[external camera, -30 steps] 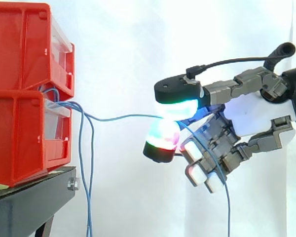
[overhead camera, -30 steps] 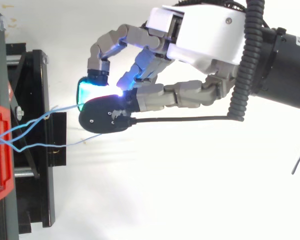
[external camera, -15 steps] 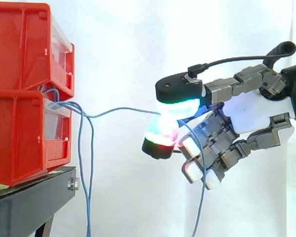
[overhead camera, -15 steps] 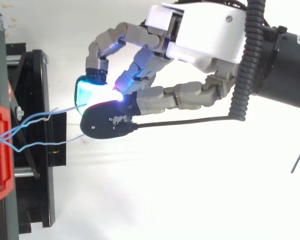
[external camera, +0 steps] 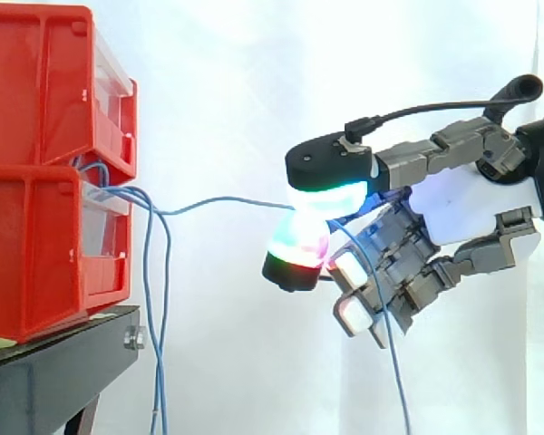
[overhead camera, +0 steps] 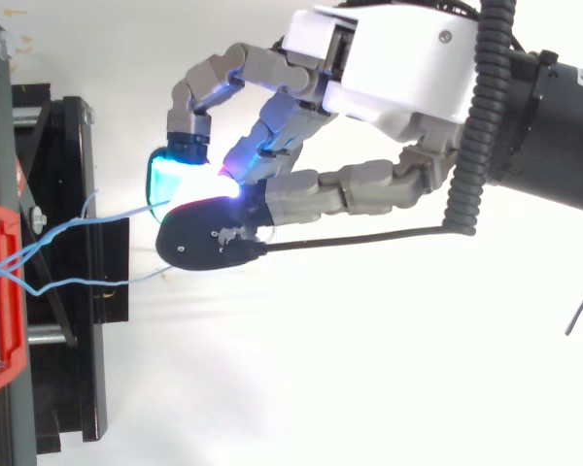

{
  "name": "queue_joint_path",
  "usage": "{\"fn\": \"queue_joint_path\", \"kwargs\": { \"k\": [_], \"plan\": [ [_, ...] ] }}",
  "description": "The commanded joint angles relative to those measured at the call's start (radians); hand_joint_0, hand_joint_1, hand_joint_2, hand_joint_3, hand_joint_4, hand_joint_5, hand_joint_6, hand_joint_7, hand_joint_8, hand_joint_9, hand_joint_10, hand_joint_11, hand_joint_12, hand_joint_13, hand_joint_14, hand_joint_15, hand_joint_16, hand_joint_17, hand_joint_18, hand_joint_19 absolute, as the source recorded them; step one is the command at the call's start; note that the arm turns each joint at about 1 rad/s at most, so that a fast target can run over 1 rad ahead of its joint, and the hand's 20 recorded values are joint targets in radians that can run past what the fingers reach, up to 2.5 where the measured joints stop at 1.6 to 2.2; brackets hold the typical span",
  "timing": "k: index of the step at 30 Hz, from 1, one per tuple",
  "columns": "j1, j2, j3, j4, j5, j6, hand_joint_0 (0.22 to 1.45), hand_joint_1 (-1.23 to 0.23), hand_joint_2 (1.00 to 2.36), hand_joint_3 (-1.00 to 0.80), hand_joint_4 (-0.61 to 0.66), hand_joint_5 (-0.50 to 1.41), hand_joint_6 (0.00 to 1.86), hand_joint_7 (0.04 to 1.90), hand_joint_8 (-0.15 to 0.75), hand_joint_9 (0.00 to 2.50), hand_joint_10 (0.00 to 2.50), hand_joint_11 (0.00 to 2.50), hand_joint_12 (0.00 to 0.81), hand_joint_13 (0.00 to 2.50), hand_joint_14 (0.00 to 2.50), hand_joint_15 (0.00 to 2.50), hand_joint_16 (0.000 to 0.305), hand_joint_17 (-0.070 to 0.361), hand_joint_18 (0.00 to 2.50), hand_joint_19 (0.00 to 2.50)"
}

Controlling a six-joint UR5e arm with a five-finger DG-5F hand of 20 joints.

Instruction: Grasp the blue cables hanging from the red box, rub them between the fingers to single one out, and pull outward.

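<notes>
The robot hand [external camera: 453, 213] reaches in from the right of the side view, well apart from the black stand [external camera: 54, 381]. It is pinching one blue cable [external camera: 218, 205] between two glowing fingertips [external camera: 331, 198]: a green-cyan pad above is pressed onto a red-green pad below. The remaining fingers are curled underneath.

From the pinch the cable runs nearly level to the left, into the gap between the two stacked red bins [external camera: 27, 254]. The bins sit at the right edge of the stand's top.

The side view gives the heights. The cable's loose end drops from the pinch, past the curled fingers, to the bottom edge. The other blue strands [external camera: 150, 317] hang from the same gap, straight down just beside the lower bin's front.

The top view gives the spread. The strands cross one another over the stand as they leave the bins. One heads to the lit pads, and another runs alongside it toward the black-backed fingertip.

Behind everything hangs the white curtain [external camera: 236, 91].
</notes>
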Motion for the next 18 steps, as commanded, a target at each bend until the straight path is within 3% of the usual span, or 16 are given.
{"fn": "queue_joint_path", "kwargs": {
  "k": [1, 12, 18],
  "plan": [
    [0.0, 0.001, 0.0, 0.0, -0.001, 0.0, 0.63, -0.81, 1.02, 0.01, -0.02, -0.15, 0.92, 1.1, 0.309, 1.08, 0.02, 0.74, 0.386, 0.98, 0.02, 0.6, 0.055, 0.124, 0.86, 0.57],
    [0.0, -0.001, 0.0, -0.002, 0.001, -0.006, 0.63, -0.79, 1.02, 0.05, -0.01, -0.14, 0.92, 1.12, 0.327, 1.12, 0.02, 0.74, 0.403, 1.0, 0.02, 0.59, 0.058, 0.13, 0.89, 0.56],
    [0.004, -0.001, -0.023, 0.0, 0.002, -0.002, 0.63, -0.79, 1.01, 0.05, 0.0, -0.14, 0.92, 1.11, 0.337, 1.13, 0.02, 0.73, 0.411, 1.01, 0.02, 0.59, 0.06, 0.134, 0.91, 0.56]
  ]
}}
